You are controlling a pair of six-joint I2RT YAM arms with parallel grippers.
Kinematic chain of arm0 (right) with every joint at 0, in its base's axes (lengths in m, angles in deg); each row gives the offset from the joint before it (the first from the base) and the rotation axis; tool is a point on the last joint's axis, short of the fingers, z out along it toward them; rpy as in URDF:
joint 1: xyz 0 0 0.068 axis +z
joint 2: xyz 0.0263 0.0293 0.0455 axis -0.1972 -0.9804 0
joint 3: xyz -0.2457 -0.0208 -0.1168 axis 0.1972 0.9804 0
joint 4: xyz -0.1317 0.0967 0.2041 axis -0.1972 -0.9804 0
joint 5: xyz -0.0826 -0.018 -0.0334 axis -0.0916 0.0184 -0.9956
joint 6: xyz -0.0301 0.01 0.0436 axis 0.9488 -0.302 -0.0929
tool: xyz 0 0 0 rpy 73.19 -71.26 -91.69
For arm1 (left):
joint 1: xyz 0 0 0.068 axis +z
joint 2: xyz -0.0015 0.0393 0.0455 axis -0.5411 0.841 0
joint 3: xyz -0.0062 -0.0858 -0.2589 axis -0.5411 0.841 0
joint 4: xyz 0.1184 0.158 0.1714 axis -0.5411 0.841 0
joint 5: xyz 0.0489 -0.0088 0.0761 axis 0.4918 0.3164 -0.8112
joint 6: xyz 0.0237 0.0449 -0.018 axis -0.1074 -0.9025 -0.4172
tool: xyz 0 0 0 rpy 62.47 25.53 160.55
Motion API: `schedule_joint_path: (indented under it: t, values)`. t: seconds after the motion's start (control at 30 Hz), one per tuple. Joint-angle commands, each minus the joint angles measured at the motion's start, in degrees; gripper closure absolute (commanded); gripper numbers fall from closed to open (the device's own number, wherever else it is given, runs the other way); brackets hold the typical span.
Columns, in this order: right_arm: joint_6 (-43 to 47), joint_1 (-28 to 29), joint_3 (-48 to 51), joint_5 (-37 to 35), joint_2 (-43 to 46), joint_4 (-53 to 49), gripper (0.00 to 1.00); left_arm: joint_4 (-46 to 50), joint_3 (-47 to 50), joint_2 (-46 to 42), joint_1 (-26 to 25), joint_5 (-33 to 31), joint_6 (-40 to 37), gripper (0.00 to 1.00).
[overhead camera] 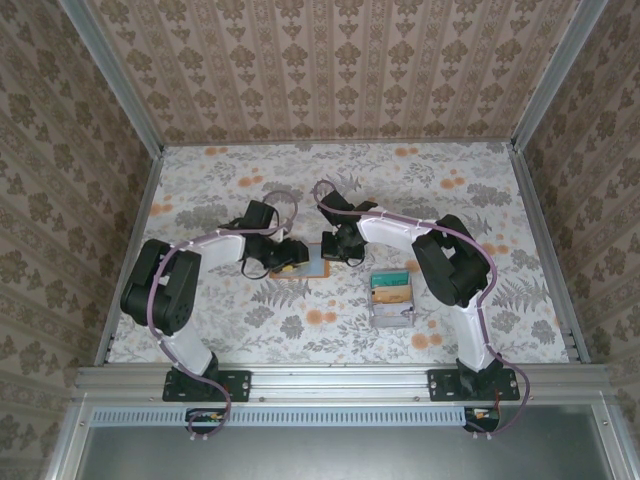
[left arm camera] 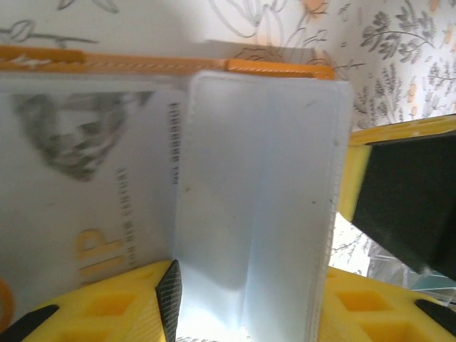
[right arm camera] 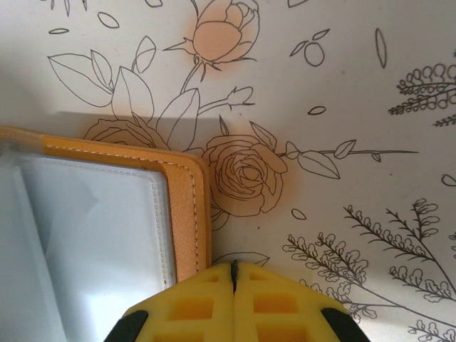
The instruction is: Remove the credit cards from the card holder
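The holder (overhead camera: pixel 311 266) is lying open on the table (overhead camera: pixel 450 170) between the grippers. The right gripper (right arm camera: pixel 234 278), fingers together, is sitting at its right edge, probably pinning it flat. The left gripper (left arm camera: pixel 246 317) is straddling a clear sleeve (left arm camera: pixel 256 192), jaws partly apart, squeezing or not I cannot tell, likely baring the card (left arm camera: pixel 85 171) beside it

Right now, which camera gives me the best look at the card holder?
The left wrist view: the card holder sits close up, its clear sleeves and a card tucked inside plain to see. The right wrist view catches one stitched orange corner and part of a sleeve; the top external view shows it small and distant.
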Motion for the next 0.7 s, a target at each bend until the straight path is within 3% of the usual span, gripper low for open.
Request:
schedule_joint_path:
  t: [0.0, 0.27, 0.4, 0.67]
  values:
    - [-0.4, 0.7, -0.5, 1.3, -0.6, -0.2, 1.0, -1.1, -2.2, -0.3, -0.7, 1.8, 1.0, 0.53]
    - [-0.4, 0.2, 0.2, 0.4, 0.5, 0.0, 1.0, -4.0, -2.1, -2.3, -2.4, 6.6, 1.1, 0.54]
    - [-0.5, 0.1, 0.5, 0.0, 1.2, 0.3, 1.0, -2.3, -1.1, -4.8, -1.4, 4.4, 0.5, 0.54]
    - [0.0, 0.1, -0.8, -0.6, 2.4, -0.3, 1.0, 0.3, 4.2, -9.9, 6.3, -0.3, -0.2, 0.55]
